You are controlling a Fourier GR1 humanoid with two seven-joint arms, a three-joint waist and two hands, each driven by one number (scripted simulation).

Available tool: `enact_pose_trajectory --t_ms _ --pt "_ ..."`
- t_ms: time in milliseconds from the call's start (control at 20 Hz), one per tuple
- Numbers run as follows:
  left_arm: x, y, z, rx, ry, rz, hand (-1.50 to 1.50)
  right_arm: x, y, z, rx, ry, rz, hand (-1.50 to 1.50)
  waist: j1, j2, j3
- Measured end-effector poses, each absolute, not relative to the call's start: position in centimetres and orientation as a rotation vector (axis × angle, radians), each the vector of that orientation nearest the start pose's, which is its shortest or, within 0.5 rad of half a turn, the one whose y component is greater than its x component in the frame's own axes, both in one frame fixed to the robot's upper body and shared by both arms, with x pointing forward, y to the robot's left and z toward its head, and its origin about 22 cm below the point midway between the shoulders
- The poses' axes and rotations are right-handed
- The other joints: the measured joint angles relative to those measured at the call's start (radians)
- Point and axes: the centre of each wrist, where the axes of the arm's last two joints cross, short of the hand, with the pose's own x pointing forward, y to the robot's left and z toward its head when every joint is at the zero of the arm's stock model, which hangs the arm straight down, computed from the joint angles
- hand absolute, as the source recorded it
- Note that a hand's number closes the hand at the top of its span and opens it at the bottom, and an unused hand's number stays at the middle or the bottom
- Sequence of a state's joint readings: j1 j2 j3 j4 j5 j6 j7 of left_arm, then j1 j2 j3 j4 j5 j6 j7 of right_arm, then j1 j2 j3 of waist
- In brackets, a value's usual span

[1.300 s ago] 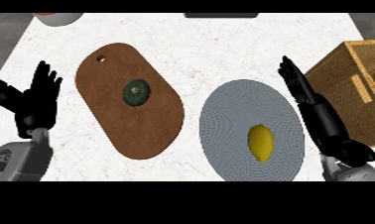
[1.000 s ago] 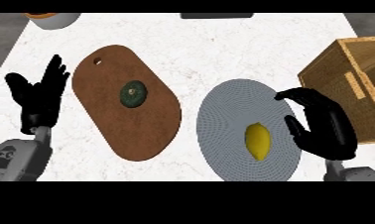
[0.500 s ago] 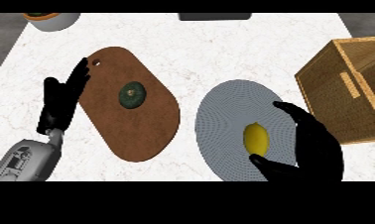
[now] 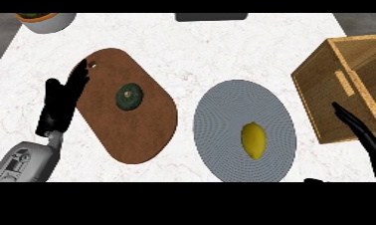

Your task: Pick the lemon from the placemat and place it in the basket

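White marbled surface (image 4: 220,45) spreads under our hands. Lemon (image 4: 253,140) lies on round grey placemat (image 4: 224,104), untouched. Wooden basket (image 4: 327,87) sits just right of placemat. Our left hand (image 4: 60,103) rests at left beside brown cutting board (image 4: 150,134), fingers straight, holding nothing. Our right hand (image 4: 357,130) partly shows at lower right edge, fingers open. Dark green fruit (image 4: 129,96) sits on board.
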State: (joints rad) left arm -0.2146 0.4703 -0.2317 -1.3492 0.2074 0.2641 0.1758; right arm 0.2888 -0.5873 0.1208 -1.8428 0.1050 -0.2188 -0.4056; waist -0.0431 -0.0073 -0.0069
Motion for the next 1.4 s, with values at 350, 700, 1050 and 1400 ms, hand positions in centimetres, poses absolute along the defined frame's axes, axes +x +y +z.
enact_pose_trajectory --t_ms 350,700,1050,1400 --pt "28.8 28.6 2.6 0.291 -1.346 -0.187 0.00 14.7 -33.5 10.7 -0.377 -1.626 0.941 -1.50 0.012 0.002 0.002" --pt "29.1 28.5 2.6 0.276 -1.352 -0.199 0.00 13.3 -32.2 14.1 -0.332 -1.531 0.972 -1.50 0.027 0.005 0.005" --pt "29.1 28.0 2.4 0.274 -1.355 -0.206 0.00 13.3 -31.8 12.8 -0.399 -1.548 0.889 -1.50 0.035 0.006 0.007" --pt "29.9 27.9 2.7 0.274 -1.359 -0.206 0.00 14.3 -30.9 10.6 -0.451 -1.548 0.845 -1.50 0.039 0.007 0.007"
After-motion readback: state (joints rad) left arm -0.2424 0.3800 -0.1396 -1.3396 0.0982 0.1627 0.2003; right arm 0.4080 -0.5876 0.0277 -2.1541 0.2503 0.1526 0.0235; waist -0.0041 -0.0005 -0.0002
